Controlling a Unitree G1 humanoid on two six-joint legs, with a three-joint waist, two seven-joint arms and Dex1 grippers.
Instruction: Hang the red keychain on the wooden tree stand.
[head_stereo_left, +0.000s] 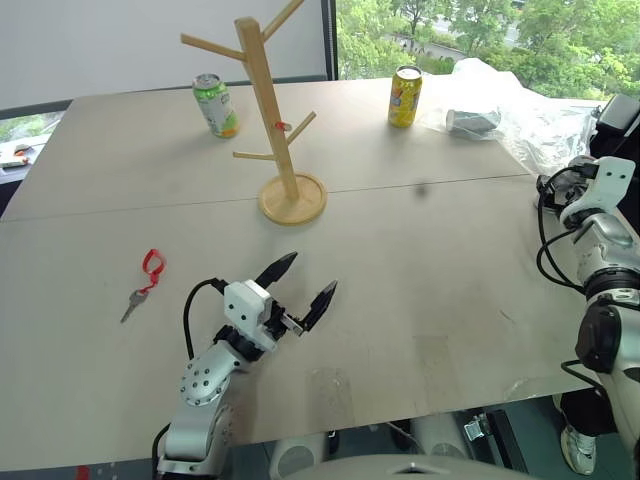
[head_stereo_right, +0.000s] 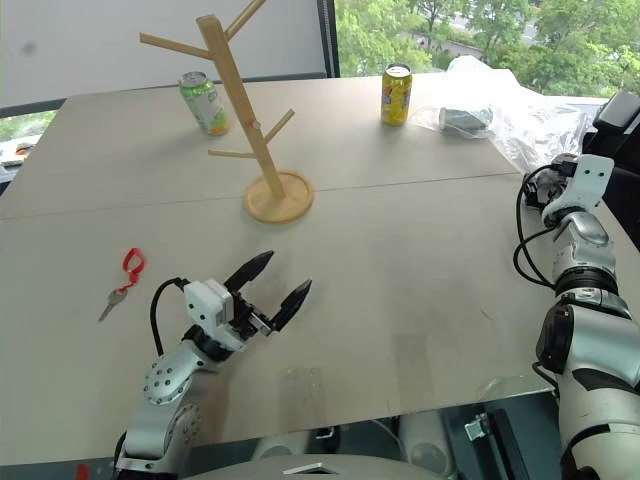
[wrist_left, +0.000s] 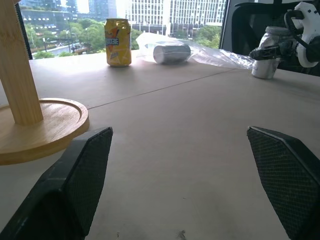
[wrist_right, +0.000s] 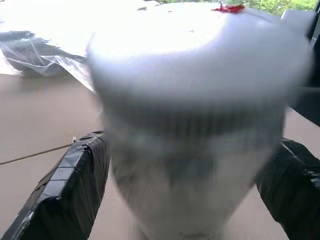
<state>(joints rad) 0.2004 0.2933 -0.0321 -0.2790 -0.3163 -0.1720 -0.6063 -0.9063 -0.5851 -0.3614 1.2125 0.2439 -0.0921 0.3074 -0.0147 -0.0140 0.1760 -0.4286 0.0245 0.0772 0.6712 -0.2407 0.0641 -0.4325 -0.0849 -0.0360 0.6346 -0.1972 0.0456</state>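
Observation:
The red keychain (head_stereo_left: 151, 264) lies flat on the table at the left, its silver key (head_stereo_left: 130, 305) pointing toward me. The wooden tree stand (head_stereo_left: 268, 110) rises behind it on a round base (head_stereo_left: 293, 198). My left gripper (head_stereo_left: 312, 272) hovers low over the table, open and empty, to the right of the keychain and in front of the stand. My right gripper (wrist_right: 191, 141) is at the table's right edge with its fingers (wrist_right: 75, 185) spread on either side of a silver can (wrist_left: 264, 67).
A green can (head_stereo_left: 215, 104) stands behind the stand to its left. A yellow can (head_stereo_left: 405, 96) stands at the back right, beside a clear plastic bag (head_stereo_left: 520, 110) that holds a dark can. A seam crosses the table (head_stereo_left: 420, 260).

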